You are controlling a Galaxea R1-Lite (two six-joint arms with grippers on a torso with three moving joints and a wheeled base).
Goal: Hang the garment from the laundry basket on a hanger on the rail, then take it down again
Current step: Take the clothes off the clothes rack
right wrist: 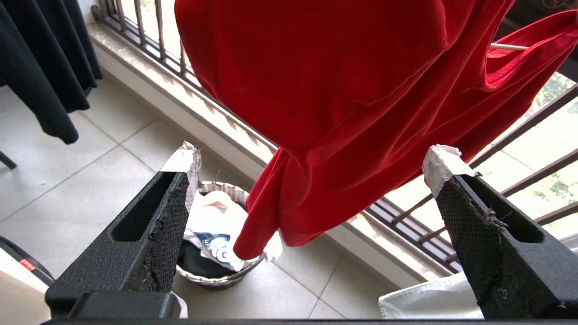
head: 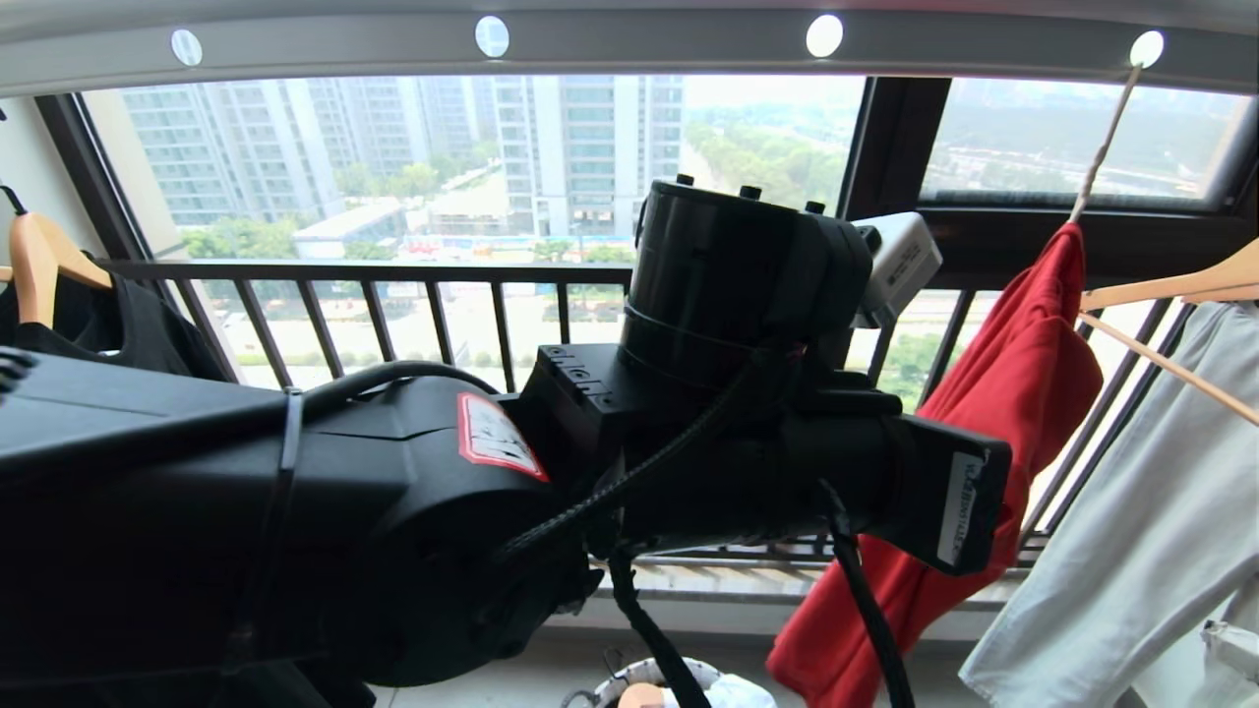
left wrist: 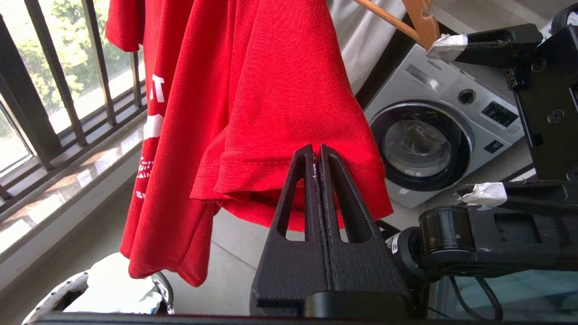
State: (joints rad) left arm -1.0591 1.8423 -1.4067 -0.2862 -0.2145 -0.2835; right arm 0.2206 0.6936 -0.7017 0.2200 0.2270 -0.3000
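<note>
Black fabric of a T-shirt [head: 118, 315] on a wooden hanger [head: 39, 261] hangs at the far left, under the grey rail [head: 629, 44] with its round holes. My left gripper [left wrist: 316, 155] is pinched tight on the sleeve hem of the red garment [head: 993, 442], which dangles from the thin white hanger [head: 1107, 138] hooked at the rail's right end. Below sits the laundry basket [right wrist: 216, 253], with clothes in it. My right gripper [right wrist: 311, 167] stands spread wide, empty, near the shirt. A white garment [head: 1131, 551] hangs furthest right
</note>
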